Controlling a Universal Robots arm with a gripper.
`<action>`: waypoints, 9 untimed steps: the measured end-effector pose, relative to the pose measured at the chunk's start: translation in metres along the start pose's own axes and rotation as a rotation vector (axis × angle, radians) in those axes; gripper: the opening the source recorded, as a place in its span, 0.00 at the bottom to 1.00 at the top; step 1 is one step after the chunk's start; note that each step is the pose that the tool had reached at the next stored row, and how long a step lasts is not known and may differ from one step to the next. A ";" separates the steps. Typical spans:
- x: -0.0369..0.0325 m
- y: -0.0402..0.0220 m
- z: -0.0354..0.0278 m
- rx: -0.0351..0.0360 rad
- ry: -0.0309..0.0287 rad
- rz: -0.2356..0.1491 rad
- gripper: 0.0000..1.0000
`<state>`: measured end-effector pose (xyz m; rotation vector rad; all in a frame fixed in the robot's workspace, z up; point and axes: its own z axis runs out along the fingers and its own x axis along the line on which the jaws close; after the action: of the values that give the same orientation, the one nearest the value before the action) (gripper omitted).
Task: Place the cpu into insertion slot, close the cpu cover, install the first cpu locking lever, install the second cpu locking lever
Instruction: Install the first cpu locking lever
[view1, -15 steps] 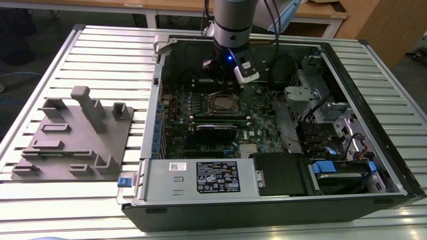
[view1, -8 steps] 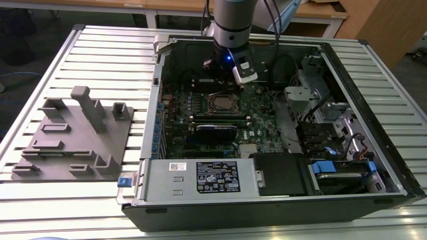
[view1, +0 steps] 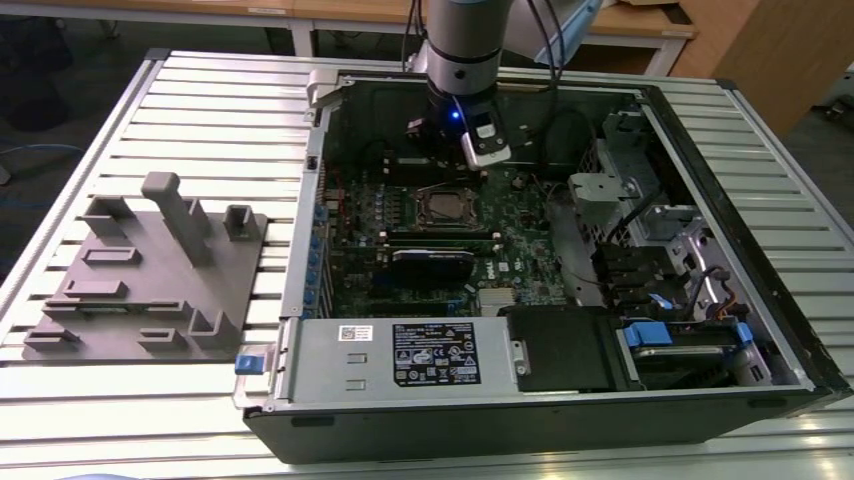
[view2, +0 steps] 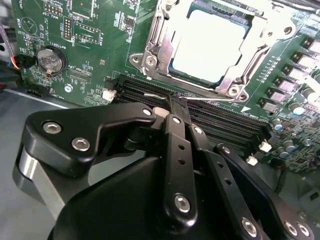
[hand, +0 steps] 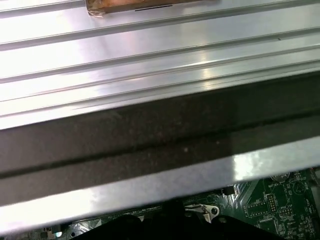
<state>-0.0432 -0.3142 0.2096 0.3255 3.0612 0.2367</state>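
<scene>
Green motherboard (view1: 427, 235) lies in the open case (view1: 747, 330) in the exterior view, and the gripper (view1: 458, 155) hangs just beyond the insertion slot (view1: 447, 207). In the second wrist view the cpu (view2: 210, 42) sits seated with the cpu cover (view2: 151, 42) down around it. The fingers (view2: 172, 135) are pressed together at a wire locking lever (view2: 150, 94); I cannot tell whether they grip it. The levers look unfinished. The first wrist view has the case wall (hand: 150, 140).

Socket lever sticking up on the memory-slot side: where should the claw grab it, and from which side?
The locking lever is a thin wire sticking up at an angle, its free end over the memory slots. It is probably best pinched at its bent free end, from above, since sideways room looks tight.
</scene>
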 end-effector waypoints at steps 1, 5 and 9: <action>0.0000 0.0002 0.0001 0.0004 -0.0006 0.003 0.10; 0.0002 0.0007 0.0005 0.0023 -0.0028 0.014 0.10; 0.0002 0.0006 0.0015 0.0055 -0.0106 0.062 0.10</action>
<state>-0.0432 -0.3134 0.2082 0.4211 3.0449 0.2287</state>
